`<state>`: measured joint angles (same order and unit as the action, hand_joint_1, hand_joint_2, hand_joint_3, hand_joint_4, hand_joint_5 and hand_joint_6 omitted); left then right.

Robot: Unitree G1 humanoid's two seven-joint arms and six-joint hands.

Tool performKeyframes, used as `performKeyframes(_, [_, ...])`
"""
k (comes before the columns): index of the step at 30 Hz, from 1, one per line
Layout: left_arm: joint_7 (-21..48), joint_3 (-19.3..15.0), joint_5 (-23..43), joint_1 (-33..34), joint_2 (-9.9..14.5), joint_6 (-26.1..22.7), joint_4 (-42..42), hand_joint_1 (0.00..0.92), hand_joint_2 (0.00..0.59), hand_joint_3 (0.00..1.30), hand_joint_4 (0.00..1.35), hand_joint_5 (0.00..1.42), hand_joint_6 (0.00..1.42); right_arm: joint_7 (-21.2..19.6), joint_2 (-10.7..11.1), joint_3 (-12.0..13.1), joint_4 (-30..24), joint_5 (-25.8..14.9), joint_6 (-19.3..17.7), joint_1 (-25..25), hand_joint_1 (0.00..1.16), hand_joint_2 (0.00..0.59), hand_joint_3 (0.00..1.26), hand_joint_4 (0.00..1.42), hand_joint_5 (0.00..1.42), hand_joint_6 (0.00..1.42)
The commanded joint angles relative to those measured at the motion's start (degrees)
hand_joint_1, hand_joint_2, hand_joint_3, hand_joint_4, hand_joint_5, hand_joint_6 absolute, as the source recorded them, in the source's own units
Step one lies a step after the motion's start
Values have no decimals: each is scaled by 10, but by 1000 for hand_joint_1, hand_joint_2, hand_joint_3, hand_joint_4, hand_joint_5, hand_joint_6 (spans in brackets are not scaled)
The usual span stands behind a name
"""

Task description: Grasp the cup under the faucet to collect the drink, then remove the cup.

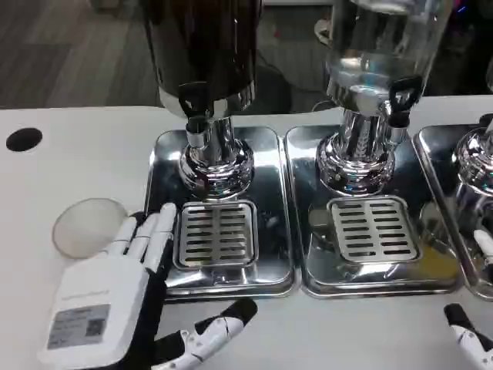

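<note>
Left robot hand (108, 297) empty, fingers spread, beside the cup (90, 226) on the surface (77, 154). Right robot hand (471, 339): grip unclear.

Three dispensers (208, 69), one cup (88, 225)

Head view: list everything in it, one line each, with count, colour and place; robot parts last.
Table: one, white, beneath everything.
Hole: one, dark, table's far left.
Cup: one, clear, on the table left of the trays, beside the left hand.
Dispensers: three; dark at left, clear in the middle, a third cut off at right.
Faucets: two seen, black handles, on the dark and clear dispensers.
Trays: three, silver, left, middle and right.
Grates: two, silver, left and middle.
Left hand: white and black, bottom left, fingers apart.
Right hand: bottom right, mostly cut off.
</note>
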<state>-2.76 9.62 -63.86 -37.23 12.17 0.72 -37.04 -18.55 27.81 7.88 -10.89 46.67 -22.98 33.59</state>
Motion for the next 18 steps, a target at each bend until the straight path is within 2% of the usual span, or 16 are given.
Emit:
performKeyframes(1, [-10,3,-5,-8,0,-1,2,0,85,0,0,52,237,-4,7,11,-4,-15,-7,0,261,381,74,0,0,0])
performKeyframes(18, [-24,-4,6,-14,6,4,7,0,82,0,0,52,238,5,0,2,-6,-18,2,-9,286,380,95,0,0,0])
